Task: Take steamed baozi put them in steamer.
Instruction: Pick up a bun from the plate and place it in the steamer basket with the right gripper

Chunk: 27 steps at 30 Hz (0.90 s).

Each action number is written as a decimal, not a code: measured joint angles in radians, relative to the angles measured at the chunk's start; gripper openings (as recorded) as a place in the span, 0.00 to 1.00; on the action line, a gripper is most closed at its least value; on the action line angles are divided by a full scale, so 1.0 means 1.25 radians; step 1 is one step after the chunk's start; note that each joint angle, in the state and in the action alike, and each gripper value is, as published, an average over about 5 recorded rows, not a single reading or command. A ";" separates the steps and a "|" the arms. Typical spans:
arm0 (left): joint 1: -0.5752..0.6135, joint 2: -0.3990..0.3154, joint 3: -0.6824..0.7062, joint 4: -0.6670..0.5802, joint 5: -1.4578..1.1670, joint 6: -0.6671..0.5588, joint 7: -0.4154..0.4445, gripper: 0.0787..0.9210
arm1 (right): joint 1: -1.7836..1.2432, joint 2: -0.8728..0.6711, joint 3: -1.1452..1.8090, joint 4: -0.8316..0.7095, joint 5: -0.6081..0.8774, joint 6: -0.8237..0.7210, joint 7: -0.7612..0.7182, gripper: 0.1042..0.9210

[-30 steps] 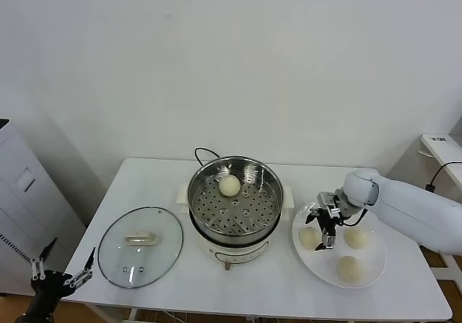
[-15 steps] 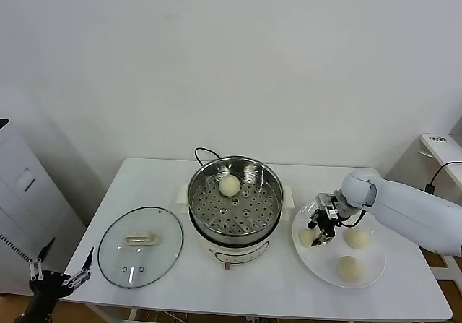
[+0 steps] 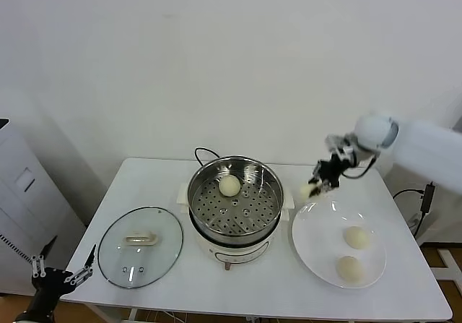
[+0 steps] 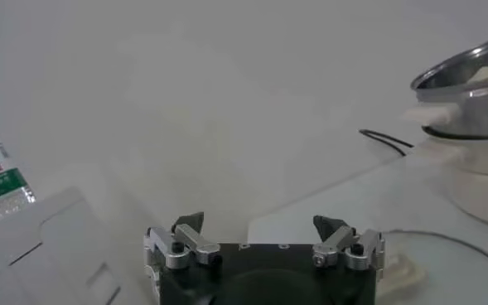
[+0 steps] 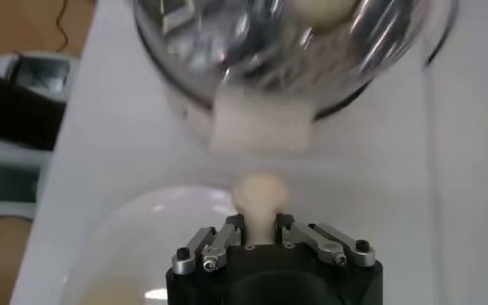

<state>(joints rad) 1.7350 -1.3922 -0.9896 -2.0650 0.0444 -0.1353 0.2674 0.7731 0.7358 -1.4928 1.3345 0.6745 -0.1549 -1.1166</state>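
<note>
Parking at tabletop point(image 3: 151, 171) 7 o'clock corner: left pincer point(image 3: 61, 274), released, idle. Glass lid point(image 3: 140, 246) flat at 9 o'clock of steamer point(image 3: 234, 197); shiny perforated steel, one bun point(image 3: 229, 185) inside at 12 o'clock. Right pincer point(image 3: 320, 182) clenched on smooth round cream baozi point(image 3: 308, 190), lifted between steamer and plate point(image 3: 317, 254). Two baozi point(image 3: 355, 238) on glossy white plate. Advice: carry level, lower onto bare floor clear of the bun inside, soft dough so no extra squeeze.

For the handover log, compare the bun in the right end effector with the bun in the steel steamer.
The round cream-white bun in the right end effector hangs above the white plate; the matching bun rests on the perforated floor of the steel steamer. One is pinched, the other untouched. Both are smooth and similar in size.
</note>
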 measured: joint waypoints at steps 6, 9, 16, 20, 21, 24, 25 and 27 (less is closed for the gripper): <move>-0.002 -0.008 0.012 -0.003 0.007 0.000 0.000 0.88 | 0.012 0.049 -0.003 0.074 0.069 -0.060 0.054 0.18; 0.001 -0.011 0.017 -0.004 0.008 -0.003 0.000 0.88 | -0.024 0.085 0.018 0.088 0.083 -0.089 0.095 0.18; 0.006 -0.013 0.015 -0.004 0.007 -0.007 0.000 0.88 | -0.119 0.188 0.067 0.063 0.097 -0.134 0.192 0.19; 0.008 -0.018 0.016 -0.006 0.007 -0.008 0.000 0.88 | -0.163 0.243 0.085 0.031 0.101 -0.153 0.236 0.21; 0.009 -0.018 0.016 -0.006 0.007 -0.009 0.000 0.88 | -0.172 0.255 0.088 0.023 0.101 -0.157 0.245 0.21; 0.009 -0.019 0.016 -0.004 0.007 -0.012 0.000 0.88 | -0.198 0.288 0.095 0.001 0.102 -0.167 0.271 0.24; 0.010 -0.019 0.016 -0.003 0.007 -0.013 0.000 0.88 | -0.205 0.298 0.098 -0.006 0.102 -0.169 0.278 0.25; 0.010 -0.019 0.016 -0.003 0.006 -0.014 0.000 0.88 | -0.219 0.316 0.104 -0.020 0.103 -0.174 0.290 0.29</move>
<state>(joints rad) 1.7471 -1.4155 -0.9696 -2.0684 0.0519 -0.1528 0.2675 0.4990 1.1314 -1.3626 1.3093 0.8038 -0.3721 -0.7535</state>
